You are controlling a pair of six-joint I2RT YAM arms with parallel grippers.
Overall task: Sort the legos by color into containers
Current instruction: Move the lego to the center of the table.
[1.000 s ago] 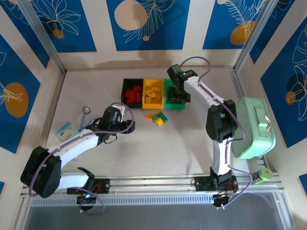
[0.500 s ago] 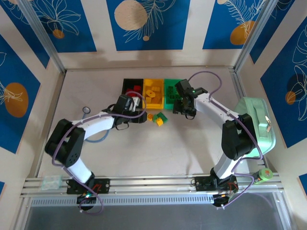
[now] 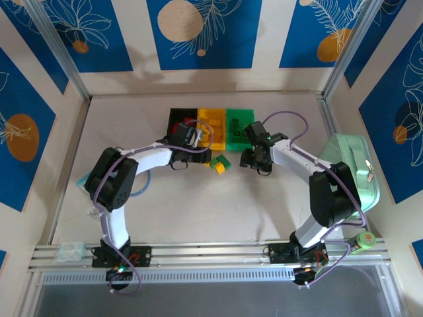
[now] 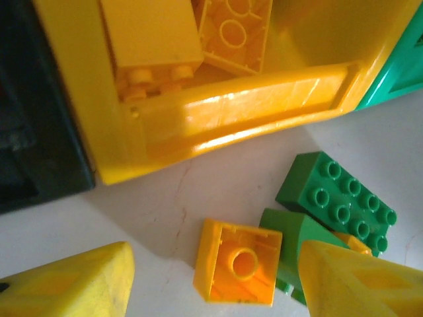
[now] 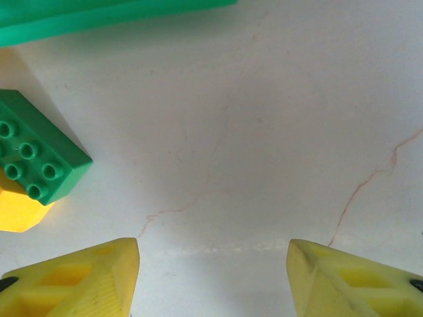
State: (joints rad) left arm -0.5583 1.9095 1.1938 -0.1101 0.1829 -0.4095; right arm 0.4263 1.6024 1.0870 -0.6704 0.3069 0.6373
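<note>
While released, left tool straddles orange lego, right tool released beside green lego.

Table beside the green lego lies open, while loose legos seemingly crowd the yellow bin's front wall.

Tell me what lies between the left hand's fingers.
The left wrist view shows an upside-down yellow brick on the table between the open left hand's fingers, touching neither; a studded green brick lies to its right.
</note>
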